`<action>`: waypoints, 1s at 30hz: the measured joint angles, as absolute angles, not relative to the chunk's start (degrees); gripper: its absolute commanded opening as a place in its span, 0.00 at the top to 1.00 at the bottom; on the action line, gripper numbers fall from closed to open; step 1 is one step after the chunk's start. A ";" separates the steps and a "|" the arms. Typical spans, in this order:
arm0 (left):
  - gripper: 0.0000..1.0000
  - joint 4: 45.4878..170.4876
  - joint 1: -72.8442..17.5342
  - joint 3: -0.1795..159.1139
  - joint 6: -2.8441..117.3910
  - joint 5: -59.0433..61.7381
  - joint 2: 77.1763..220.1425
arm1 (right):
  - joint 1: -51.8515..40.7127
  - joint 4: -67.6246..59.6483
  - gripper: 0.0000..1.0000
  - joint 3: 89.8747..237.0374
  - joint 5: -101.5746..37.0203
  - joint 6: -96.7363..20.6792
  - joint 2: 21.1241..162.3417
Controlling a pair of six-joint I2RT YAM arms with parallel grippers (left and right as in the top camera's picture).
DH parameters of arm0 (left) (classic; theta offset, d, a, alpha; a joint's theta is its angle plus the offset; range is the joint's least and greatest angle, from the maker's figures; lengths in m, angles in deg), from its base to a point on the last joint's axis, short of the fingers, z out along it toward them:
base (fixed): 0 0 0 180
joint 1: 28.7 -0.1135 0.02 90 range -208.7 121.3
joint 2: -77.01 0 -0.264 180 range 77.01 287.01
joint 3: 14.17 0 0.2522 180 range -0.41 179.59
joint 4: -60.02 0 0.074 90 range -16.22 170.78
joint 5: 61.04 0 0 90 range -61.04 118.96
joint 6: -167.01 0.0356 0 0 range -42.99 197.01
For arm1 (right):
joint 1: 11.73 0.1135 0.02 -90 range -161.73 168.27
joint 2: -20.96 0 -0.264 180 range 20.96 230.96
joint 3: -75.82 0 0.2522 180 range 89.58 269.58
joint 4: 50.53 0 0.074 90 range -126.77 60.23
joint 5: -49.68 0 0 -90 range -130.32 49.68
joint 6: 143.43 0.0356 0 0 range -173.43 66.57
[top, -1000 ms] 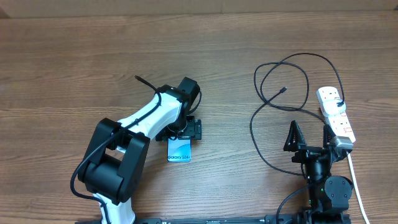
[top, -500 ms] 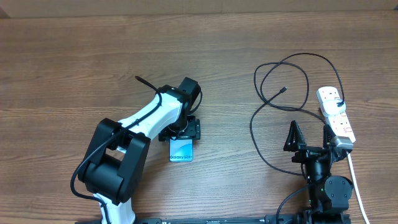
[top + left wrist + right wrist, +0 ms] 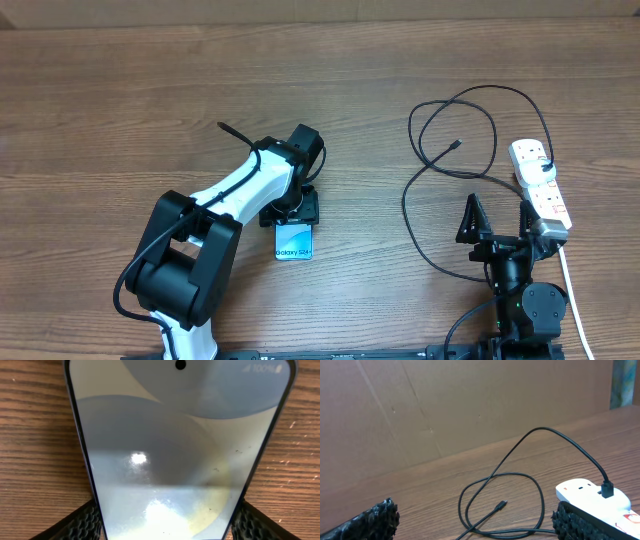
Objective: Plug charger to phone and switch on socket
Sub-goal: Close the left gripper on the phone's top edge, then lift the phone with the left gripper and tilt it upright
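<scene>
The left gripper (image 3: 290,214) is clamping the phone (image 3: 294,243), the right gripper (image 3: 497,203) is hanging open (charger (image 3: 456,146) plugged into the power strip toward the right edge).

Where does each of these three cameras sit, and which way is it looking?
Overhead: fixed above the table, looking straight down; both arms show, the left gripper holding the phone, the right gripper open beside the power strip.
Left wrist: on the left arm, looking down at the phone; its fingers edge the bottom corners.
Right wrist: on the right arm, looking low across the table at the black cable and power strip; its fingers edge the bottom corners.
Shared: overhead and right wrist both show cable and power strip.
</scene>
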State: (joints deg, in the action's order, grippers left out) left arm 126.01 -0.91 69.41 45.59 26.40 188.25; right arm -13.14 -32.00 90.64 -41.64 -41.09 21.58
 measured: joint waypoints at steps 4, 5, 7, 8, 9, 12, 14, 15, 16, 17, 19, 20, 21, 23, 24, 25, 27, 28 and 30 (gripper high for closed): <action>0.35 125.94 -0.91 69.41 45.59 26.42 188.23 | -13.14 -31.95 0.00 90.64 -41.64 -41.07 21.58; 0.35 125.92 -0.91 69.41 45.59 26.42 188.23 | -13.14 -31.98 0.00 90.64 -41.64 -41.09 21.58; 0.36 125.92 -0.91 69.41 45.59 26.42 188.23 | -13.14 -32.00 0.00 90.64 -41.64 -41.04 21.58; 0.36 125.92 -0.91 69.41 45.59 26.42 188.23 | -13.14 -31.98 0.00 90.64 -41.62 -41.07 21.58; 0.35 125.97 -0.91 69.41 45.59 26.44 188.23 | -13.14 -31.98 0.00 90.64 -41.62 -41.07 21.58; 0.36 126.29 -0.91 69.65 45.59 26.44 188.25 | -13.14 -31.95 0.00 90.64 -41.64 -41.07 21.58; 0.36 126.97 -0.91 70.13 45.59 26.55 188.45 | -13.14 -31.98 0.00 90.64 -41.62 -41.09 21.58; 0.36 127.43 -0.91 70.59 45.59 26.66 188.71 | -13.14 -31.98 0.00 90.64 -41.62 -41.07 21.58; 0.36 127.95 -0.93 71.05 45.57 26.92 188.95 | -13.14 -31.98 0.00 90.64 -41.62 -41.09 21.58; 0.36 128.46 -0.93 71.53 45.57 27.29 189.19 | -13.14 -31.98 0.00 90.64 -41.62 -41.04 21.58; 0.36 129.42 -0.93 72.63 45.57 27.93 189.65 | -13.14 -32.00 0.00 90.64 -41.64 -41.07 21.58; 0.36 129.72 -0.93 73.19 45.55 28.10 189.81 | -13.14 -31.98 0.00 90.64 -41.62 -41.07 21.58; 0.36 130.18 -0.93 73.85 45.55 28.12 189.87 | -13.14 -32.00 0.00 90.64 -41.62 -41.07 21.58; 0.36 130.80 -0.93 74.77 45.53 27.97 189.87 | -13.14 -31.98 0.00 90.64 -41.62 -41.09 21.58; 0.36 131.10 -0.93 75.34 45.53 27.71 189.87 | -13.14 -31.95 0.00 90.64 -41.64 -41.04 21.58; 0.36 131.36 -0.93 75.77 45.55 27.53 189.87 | -13.14 -31.98 0.00 90.64 -41.62 -41.04 21.58; 0.36 132.50 -0.93 77.00 45.53 27.03 189.87 | -13.14 -32.00 0.00 90.64 -41.62 -41.09 21.58; 0.36 133.22 -0.93 77.61 45.53 26.81 189.87 | -13.14 -31.98 0.00 90.64 -41.62 -41.07 21.58; 0.36 134.75 -0.93 78.99 45.39 26.11 189.91 | -13.14 -31.95 0.00 90.64 -41.64 -41.07 21.58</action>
State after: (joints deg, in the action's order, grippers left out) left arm 134.75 -0.93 78.99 45.39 26.11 189.91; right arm -13.14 -31.95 90.64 -41.64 -41.07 21.58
